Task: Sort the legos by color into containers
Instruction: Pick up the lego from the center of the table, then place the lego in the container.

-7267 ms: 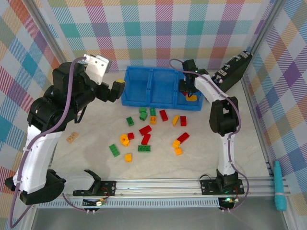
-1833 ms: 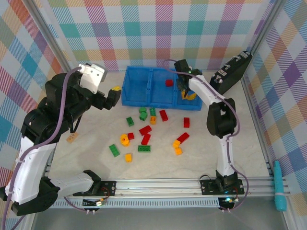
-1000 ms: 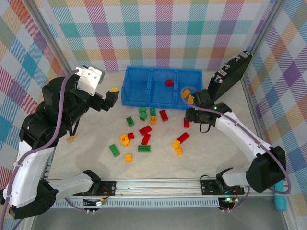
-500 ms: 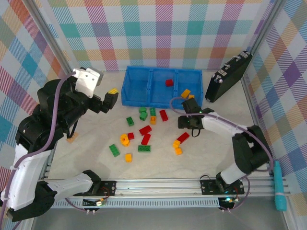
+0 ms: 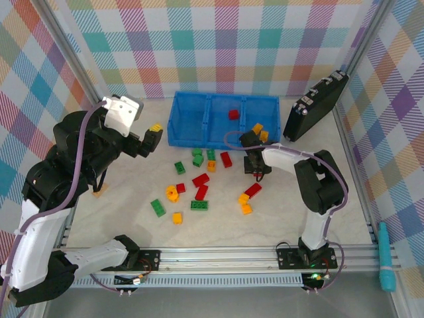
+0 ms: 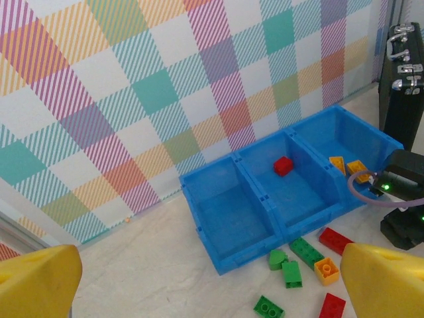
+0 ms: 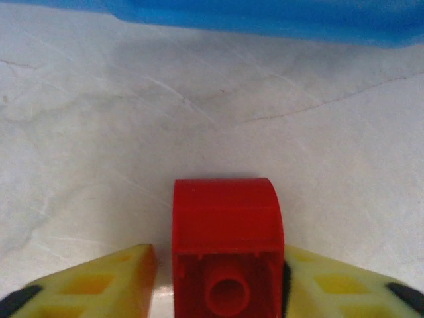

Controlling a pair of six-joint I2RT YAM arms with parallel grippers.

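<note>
**Setting:** robotics lab, enclosed test cell.

**Evidence:**
- left arm [image 5: 59, 172] and right arm [image 5: 318, 185], both black-and-white, bolted side by side to an aluminium rail [image 5: 218, 255] at the near edge of a marble-look tabletop [image 5: 218, 228]
- slanted aluminium posts [image 5: 74, 63] at the corners
- printed plaid panels [image 5: 218, 46] walling back and both sides
- purple cable [image 5: 75, 162] running exposed along the left arm
- green indicator light [image 5: 313, 274] at the right arm's base
- black latched case [image 5: 317, 106] propped against the right panel

The bin [image 5: 189, 127] stands far and central on the table [image 5: 324, 205], one brick [image 5: 233, 114] in its middle compartment, two bricks [image 5: 256, 128] in its right one, the case [image 5: 317, 106] right of it, loose bricks [image 5: 201, 180] scattered near of it, another brick [image 7: 227, 245] between the fingers of the right gripper [image 5: 257, 169].
</note>
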